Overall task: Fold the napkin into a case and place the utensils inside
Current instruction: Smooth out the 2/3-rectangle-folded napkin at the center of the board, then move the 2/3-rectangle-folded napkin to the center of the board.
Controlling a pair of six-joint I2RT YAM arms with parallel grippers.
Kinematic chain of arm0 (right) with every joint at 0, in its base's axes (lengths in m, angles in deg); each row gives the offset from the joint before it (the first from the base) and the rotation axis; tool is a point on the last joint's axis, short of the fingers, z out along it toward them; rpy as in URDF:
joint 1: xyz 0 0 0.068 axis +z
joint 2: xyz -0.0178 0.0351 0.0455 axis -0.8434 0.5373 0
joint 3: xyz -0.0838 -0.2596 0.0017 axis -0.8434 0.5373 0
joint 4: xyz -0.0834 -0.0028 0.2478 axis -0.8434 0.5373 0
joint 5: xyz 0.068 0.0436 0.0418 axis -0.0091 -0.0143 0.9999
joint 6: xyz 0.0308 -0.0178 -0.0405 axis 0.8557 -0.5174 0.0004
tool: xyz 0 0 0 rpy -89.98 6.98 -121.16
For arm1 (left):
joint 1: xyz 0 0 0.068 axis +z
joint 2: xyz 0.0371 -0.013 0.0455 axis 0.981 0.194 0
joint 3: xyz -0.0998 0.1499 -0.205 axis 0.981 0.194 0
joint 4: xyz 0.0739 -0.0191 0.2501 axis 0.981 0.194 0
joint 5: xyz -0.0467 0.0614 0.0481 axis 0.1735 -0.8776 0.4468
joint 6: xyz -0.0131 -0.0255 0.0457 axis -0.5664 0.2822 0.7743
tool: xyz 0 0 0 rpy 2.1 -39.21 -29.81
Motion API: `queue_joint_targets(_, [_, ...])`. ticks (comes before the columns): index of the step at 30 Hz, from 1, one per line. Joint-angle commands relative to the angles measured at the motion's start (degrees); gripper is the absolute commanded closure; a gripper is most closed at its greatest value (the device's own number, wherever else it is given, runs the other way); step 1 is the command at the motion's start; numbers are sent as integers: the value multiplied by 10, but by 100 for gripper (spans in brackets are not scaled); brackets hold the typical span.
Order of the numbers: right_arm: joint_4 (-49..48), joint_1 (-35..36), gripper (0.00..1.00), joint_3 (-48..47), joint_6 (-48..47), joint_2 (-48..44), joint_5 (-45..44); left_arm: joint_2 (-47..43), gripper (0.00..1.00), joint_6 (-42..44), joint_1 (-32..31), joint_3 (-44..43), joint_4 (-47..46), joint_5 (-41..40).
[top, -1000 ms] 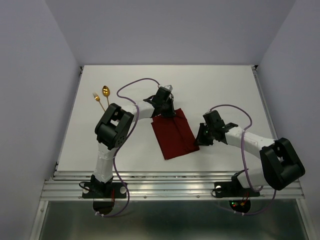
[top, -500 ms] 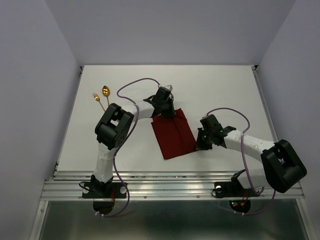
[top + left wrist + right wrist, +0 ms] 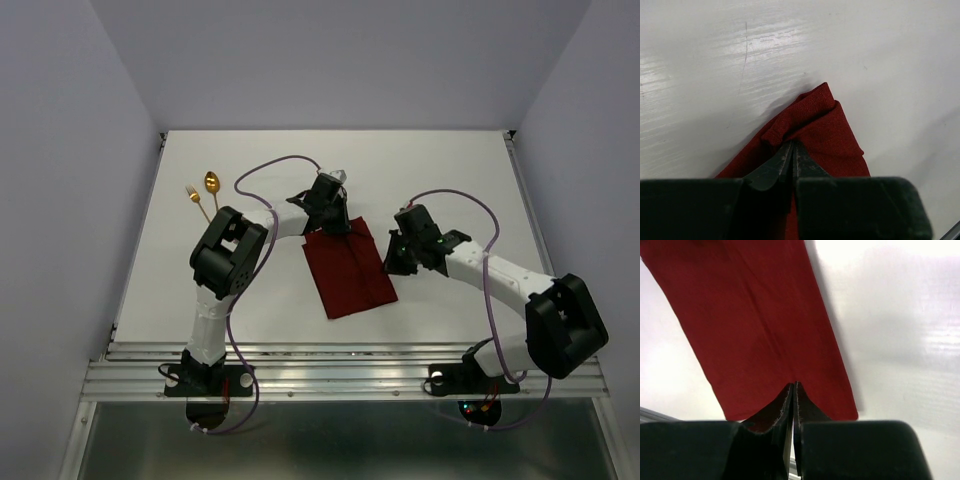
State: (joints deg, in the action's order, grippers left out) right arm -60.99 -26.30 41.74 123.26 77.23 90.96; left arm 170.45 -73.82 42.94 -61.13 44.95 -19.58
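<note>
The maroon napkin [image 3: 348, 268] lies folded into an oblong in the middle of the table. My left gripper [image 3: 334, 226] is at its far corner, shut on a puckered fold of the cloth [image 3: 825, 125]; the tips [image 3: 792, 145] pinch it. My right gripper [image 3: 392, 262] hangs at the napkin's right edge, jaws shut, with nothing seen between them. In the right wrist view the flat cloth [image 3: 755, 315] stretches away beyond that gripper [image 3: 793, 385]. The utensils, a gold spoon [image 3: 211, 182] and a gold fork [image 3: 191, 193], lie at the far left, apart from the napkin.
The white table [image 3: 450, 170] is walled by grey panels on three sides. A metal rail [image 3: 350, 360] runs along the near edge where both arm bases stand. Purple cables loop above each arm.
The right gripper has moved from the napkin's near right corner up along its right edge and has closed. The left gripper and the napkin have stayed put.
</note>
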Motion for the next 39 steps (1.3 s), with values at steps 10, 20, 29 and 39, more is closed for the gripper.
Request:
queue_joint_targets(10, [-70,-46,93,-246,-30,223,-15,-10,84,41,5,-9,20,14])
queue_joint_targets(20, [-69,-51,93,-359,-36,377,-32,-2,84,59,7,-12,22,31])
queue_joint_targets(29, [-73,-51,93,-314,7,406,-52,-15,67,76,7,-16,23,52])
queue_joint_targets(39, [-99,-51,96,-154,120,288,-81,-65,48,158,7,-42,89,75])
